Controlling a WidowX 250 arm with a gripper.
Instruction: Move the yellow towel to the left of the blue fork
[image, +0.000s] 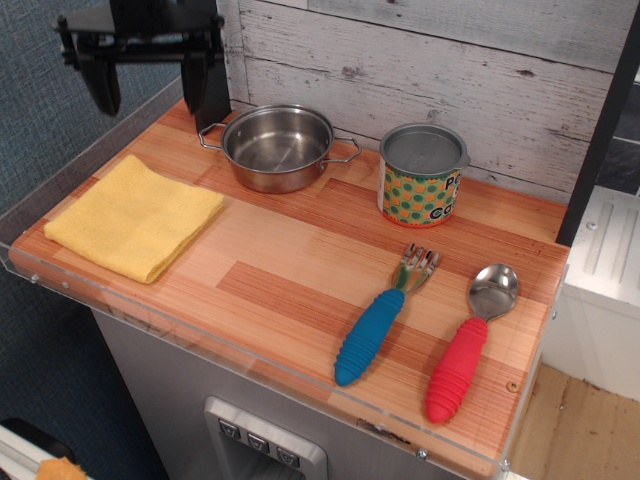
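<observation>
The yellow towel (135, 216) lies folded flat at the left end of the wooden counter (290, 260). The blue fork (380, 318) lies at the front right, tines pointing to the back, far from the towel. My gripper (150, 85) hangs open and empty at the top left, high above the counter's back left corner. Its two black fingers (103, 78) point down and stand wide apart. It is behind and above the towel and touches nothing.
A steel pot (278, 147) stands behind the towel to the right. A patterned can (422, 176) stands at the back wall. A red-handled spoon (468, 346) lies right of the fork. A clear rim edges the counter's front and left.
</observation>
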